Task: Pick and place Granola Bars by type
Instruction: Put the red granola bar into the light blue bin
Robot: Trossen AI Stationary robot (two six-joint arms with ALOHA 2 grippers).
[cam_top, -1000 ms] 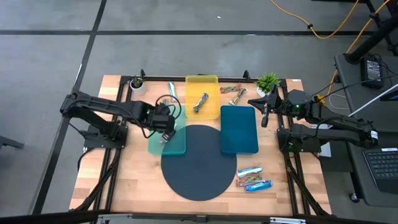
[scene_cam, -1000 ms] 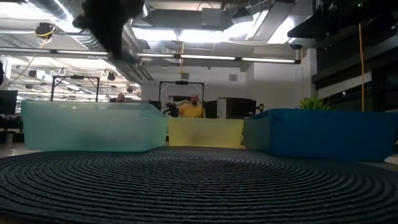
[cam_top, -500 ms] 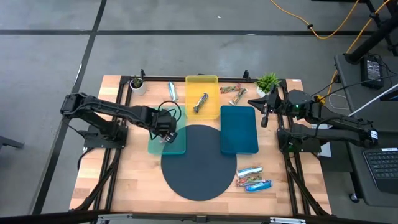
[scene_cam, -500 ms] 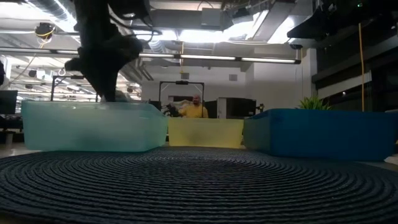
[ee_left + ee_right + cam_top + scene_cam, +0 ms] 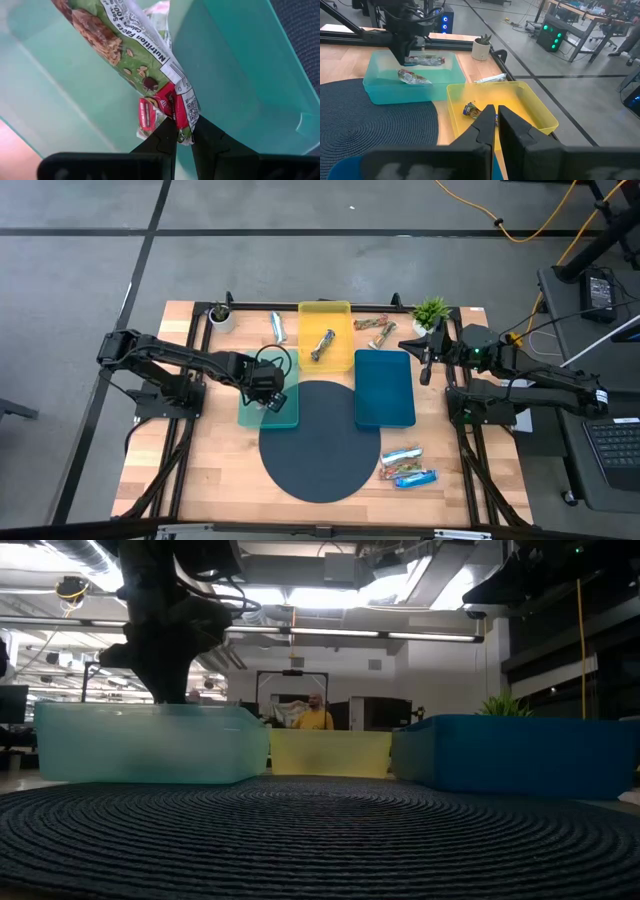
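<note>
Left pincer (image 5: 184,131) is down inside the translucent teal tray (image 5: 285,416), clamped on the end of a green-brown granola bar (image 5: 127,47); a second bar (image 5: 412,76) lies on the tray floor. Right pincer (image 5: 497,116) hangs near the plant (image 5: 431,310), fingers nearly together, holding nothing. Yellow tray (image 5: 341,315) holds one bar (image 5: 322,345). Blue tray (image 5: 385,387): contents can't tell. Loose on the wooden worktop (image 5: 220,470): silver bar (image 5: 277,327), red-multicoloured pair (image 5: 375,329), blue-white pair (image 5: 408,467) beside the round woven mat (image 5: 320,455).

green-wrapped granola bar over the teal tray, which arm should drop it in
Left. The left gripper is shut on the green-wrapped granola bar directly over the translucent teal tray; the right gripper waits beside the blue tray.
</note>
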